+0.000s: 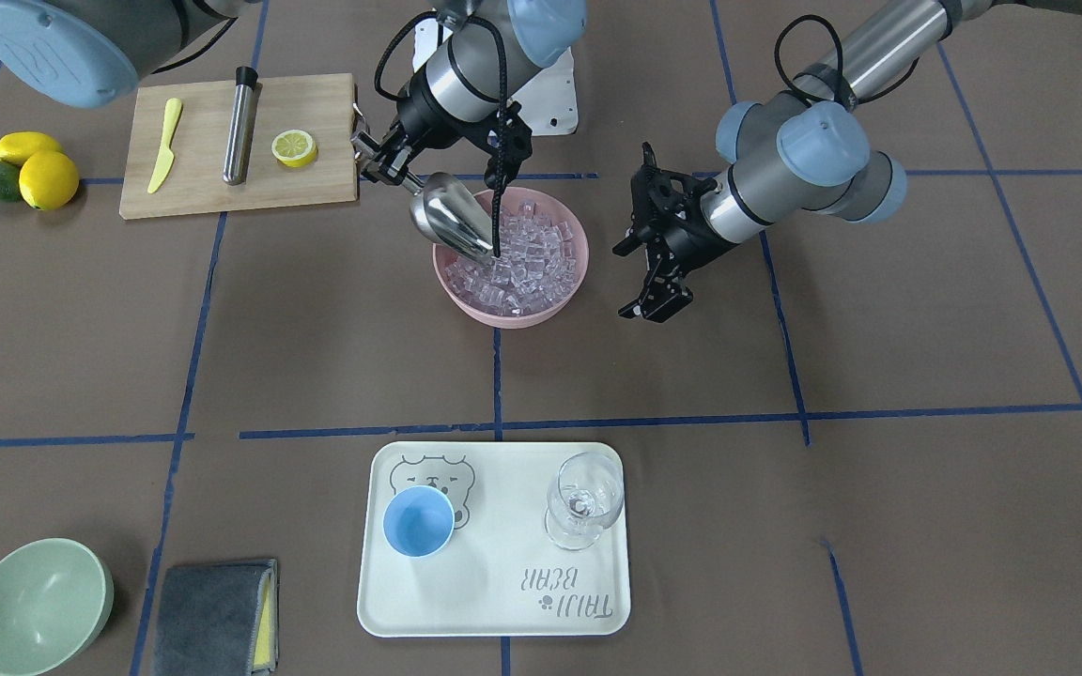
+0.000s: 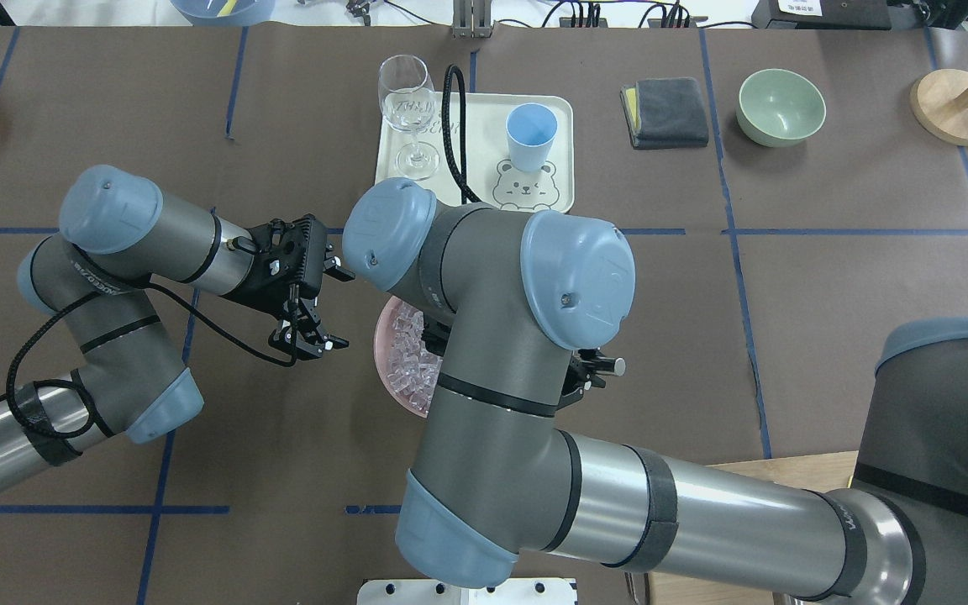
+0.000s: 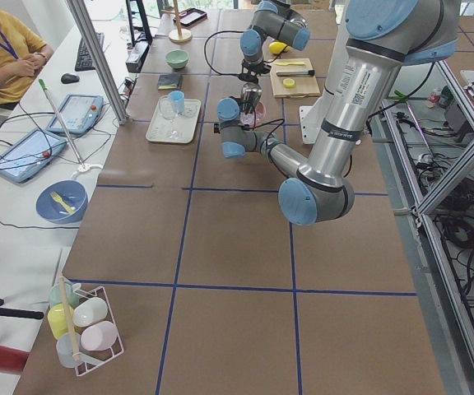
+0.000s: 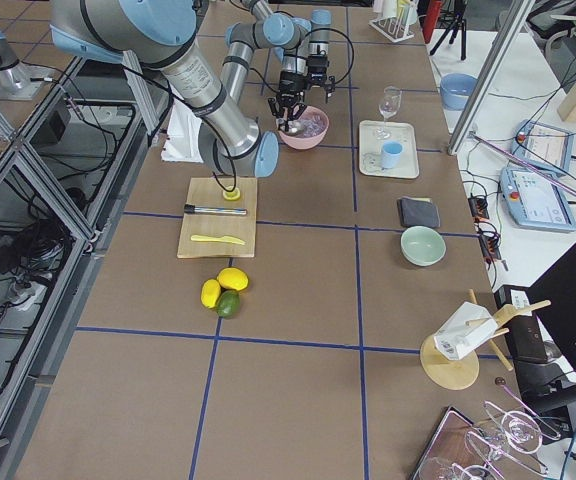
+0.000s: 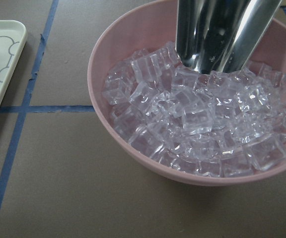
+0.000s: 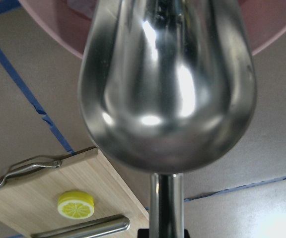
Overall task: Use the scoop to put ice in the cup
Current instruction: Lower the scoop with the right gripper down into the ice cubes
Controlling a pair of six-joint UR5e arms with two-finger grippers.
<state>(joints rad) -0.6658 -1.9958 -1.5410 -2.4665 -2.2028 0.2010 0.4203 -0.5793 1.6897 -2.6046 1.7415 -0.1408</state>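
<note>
The brown table (image 1: pixel 926 526), marked with blue tape lines, fills the front-facing view. The right arm (image 1: pixel 475 70) comes down from the top centre of that frame, and the left arm (image 1: pixel 785 178) reaches in from the upper right.

A wooden cutting board (image 1: pixel 203 197) lies at the upper left, and a cream tray (image 1: pixel 503 573) with a bear drawing sits at the bottom centre. Just above the middle of the frame stands a pink bowl (image 1: pixel 494 314), heaped with ice (image 1: pixel 541 258).

The scoop (image 1: pixel 447 216) slants down from the upper left over the bowl's left part. Its open mouth is pushed into the cubes (the left wrist camera shows the steel tip buried among them at the top of its frame).

The right gripper (image 1: pixel 389 167) is clamped on the scoop's thin handle just right of the board's edge. The left gripper (image 1: pixel 640 277) hangs to the right of the bowl, apart from it, with its fingers spread wide and nothing between them.

A wine glass (image 1: pixel 583 502) stands upright on the right part of the tray. The cup (image 1: pixel 418 522) stands upright on the left part of the tray, well below the bowl, and its inside shows only blue.
</note>
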